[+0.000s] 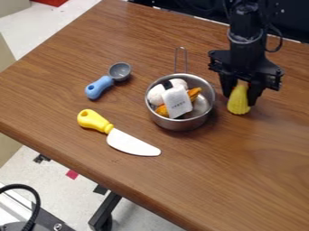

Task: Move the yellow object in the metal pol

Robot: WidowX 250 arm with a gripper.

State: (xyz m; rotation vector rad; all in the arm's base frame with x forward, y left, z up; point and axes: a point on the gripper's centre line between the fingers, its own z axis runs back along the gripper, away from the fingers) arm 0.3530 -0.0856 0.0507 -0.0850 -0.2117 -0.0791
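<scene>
Seemingly, the pincer (241,98), part-open, clasps the yellow object (239,103), likely for lifting into the metal pot (182,125) beside it.

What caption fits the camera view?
Gripper closed on the yellow object, beside the metal pot holding toy food.

Brown wood-grained table (253,167), yellow-handled white knife (131,143), blue-and-grey scoop (104,85)

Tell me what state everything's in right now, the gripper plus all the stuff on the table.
Gripper: closed on the yellow object
Yellow object: held upright, outside the pot
Metal pot: upright, uncovered, partly filled
White block: tilted, inside the pot
Yellow-handled knife: lying down
Blue-handled scoop: lying down, bowl facing up
</scene>
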